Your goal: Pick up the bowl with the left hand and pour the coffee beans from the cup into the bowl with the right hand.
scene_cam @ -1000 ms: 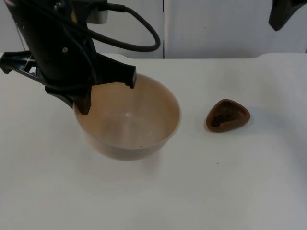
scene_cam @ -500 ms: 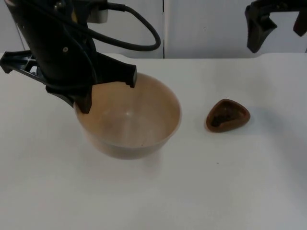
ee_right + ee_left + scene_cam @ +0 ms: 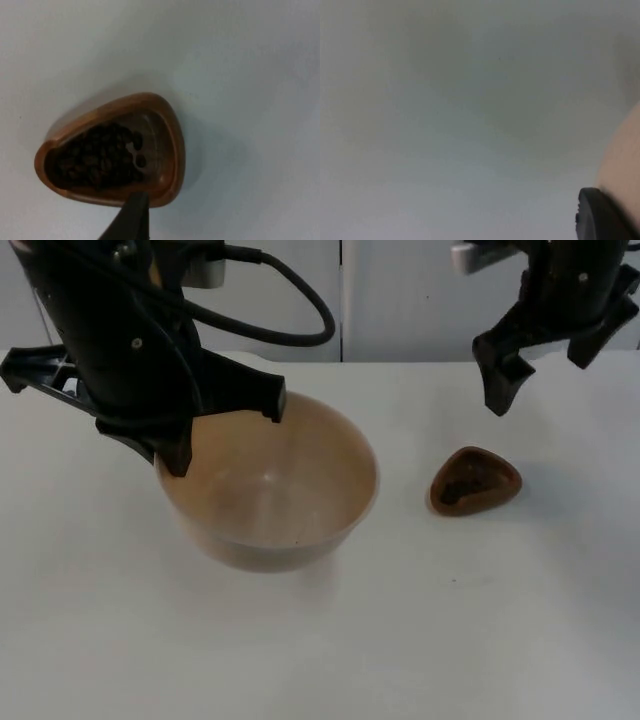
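A tan bowl (image 3: 270, 490), with nothing in it, is held at its left rim by my left gripper (image 3: 177, 462), which is shut on that rim. The left wrist view catches the bowl's outer wall (image 3: 622, 165) beside a black fingertip (image 3: 600, 217). To the bowl's right, a small brown rounded-triangle cup (image 3: 505, 480) stands upright on the table with coffee beans (image 3: 462, 485) inside. My right gripper (image 3: 540, 365) hangs open above and behind the cup, touching nothing. Its wrist view looks down on the cup (image 3: 175, 150) and the beans (image 3: 97, 160), with a fingertip (image 3: 132, 220) near the cup's rim.
The white table top (image 3: 450, 640) runs to the grey partition wall (image 3: 420, 300) at the back. Bare table lies in front of the bowl and the cup.
The right arm has come down and leftward from the upper right corner toward the cup. The left gripper and the bowl have stayed put.
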